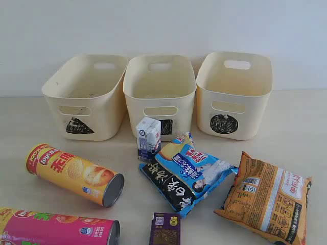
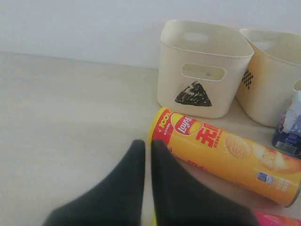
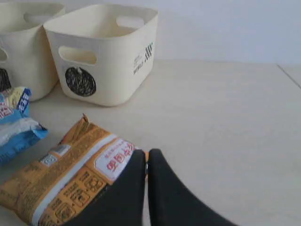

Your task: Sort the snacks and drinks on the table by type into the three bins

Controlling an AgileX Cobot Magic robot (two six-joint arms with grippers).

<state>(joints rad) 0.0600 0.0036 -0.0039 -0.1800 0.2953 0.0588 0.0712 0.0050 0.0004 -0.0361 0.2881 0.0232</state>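
Note:
All three cream bins stand empty at the back: triangle bin [image 1: 84, 97], square bin [image 1: 159, 92], circle bin [image 1: 234, 94]. On the table [image 1: 301, 132] lie the yellow-orange tube [image 1: 74, 173], the magenta tube [image 1: 56, 229], the blue-black-white bag [image 1: 186, 171] and the orange bag [image 1: 265, 196]. The white and blue carton [image 1: 148, 138] stands before the square bin, and the dark purple carton [image 1: 165, 229] lies at the front edge. My left gripper [image 2: 148, 143] is shut and empty beside the yellow tube [image 2: 225, 155]. My right gripper [image 3: 146, 153] is shut and empty, over the orange bag's [image 3: 70, 174] edge. Neither gripper shows in the exterior view.
A pale wall runs behind the bins. In the left wrist view, bare table [image 2: 61, 117] stretches beside the triangle bin [image 2: 202, 70]. In the right wrist view, bare table [image 3: 225, 117] lies beside the circle bin [image 3: 103, 52].

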